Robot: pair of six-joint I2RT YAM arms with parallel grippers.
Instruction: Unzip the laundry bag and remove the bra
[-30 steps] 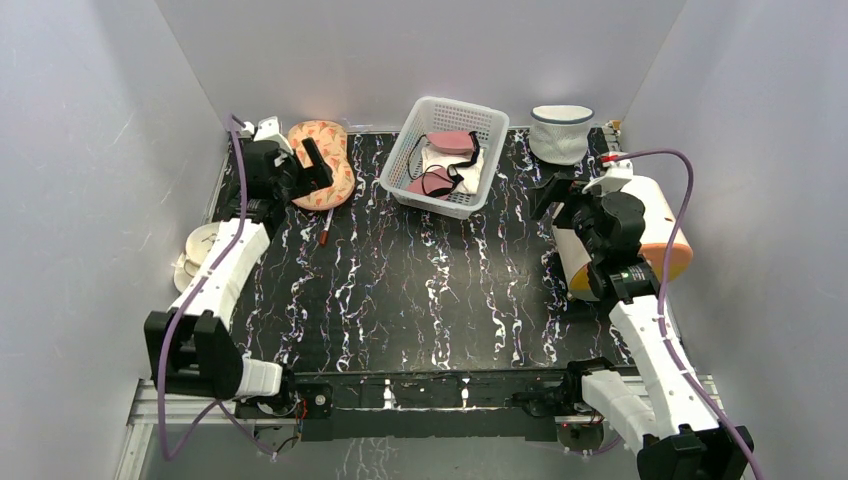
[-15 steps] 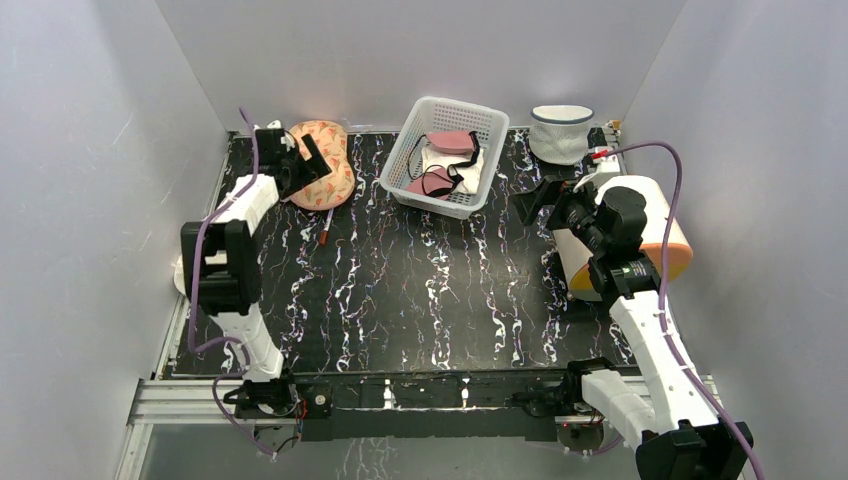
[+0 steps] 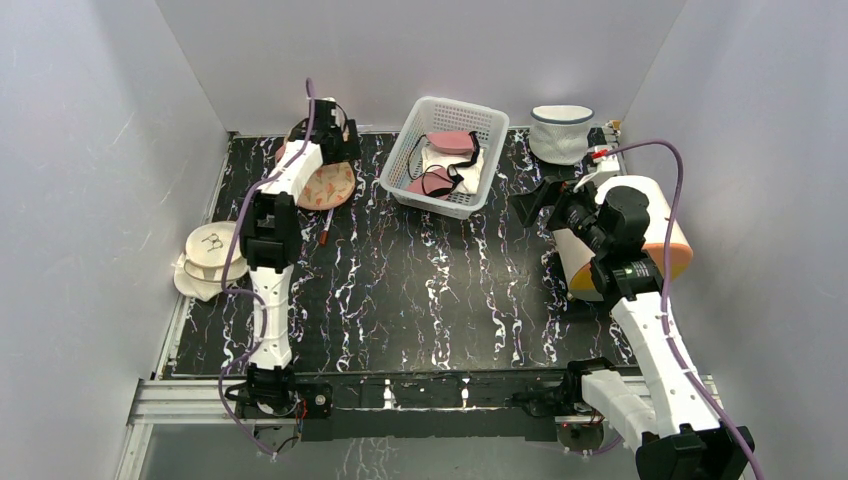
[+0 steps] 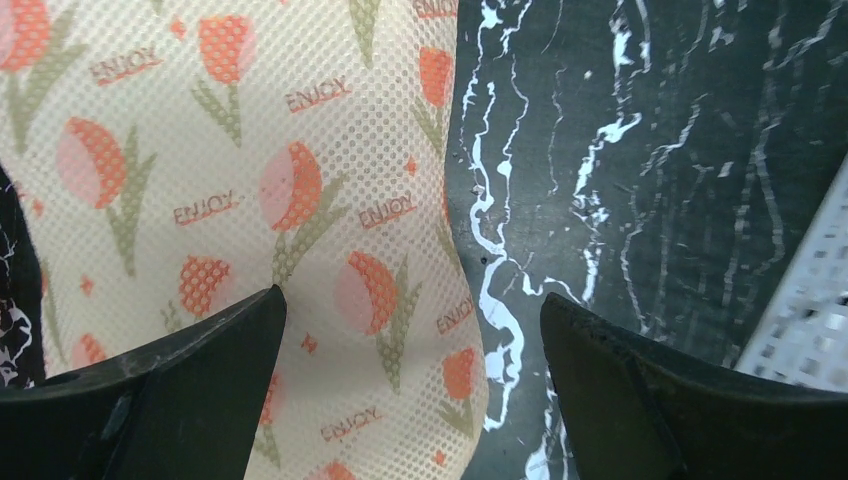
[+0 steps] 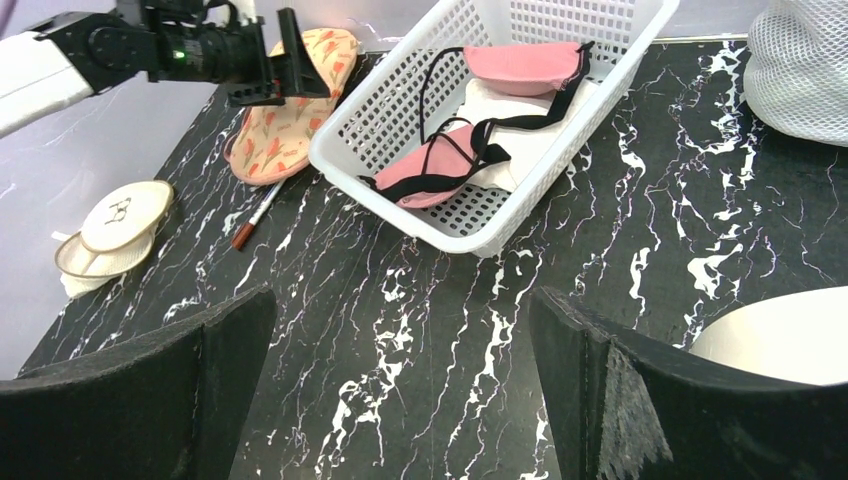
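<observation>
The laundry bag [image 3: 334,186] is a peach pouch printed with orange tulips, lying closed at the table's back left; it fills the left wrist view [image 4: 250,150] and shows in the right wrist view [image 5: 290,125]. My left gripper [image 3: 337,140] hangs open just above the bag's far end, its jaws [image 4: 412,330] straddling the bag's right edge without touching it. My right gripper [image 3: 540,200] is open over bare table at the right, with nothing between its fingers [image 5: 400,350]. The bra is in the white basket.
A white basket [image 3: 400,170] at the back centre holds pink garments with black straps [image 5: 440,165] on white cloth. A white mesh tub [image 3: 560,132] stands back right. A cream round case [image 3: 208,255] sits at the left edge, a red pen [image 3: 327,228] near the bag, and a white-and-orange drum [image 3: 650,235] by the right arm.
My left arm has swung from the table's left side to stretch straight up over the bag, carrying its gripper right and farther back. The right gripper shifted slightly left early on.
</observation>
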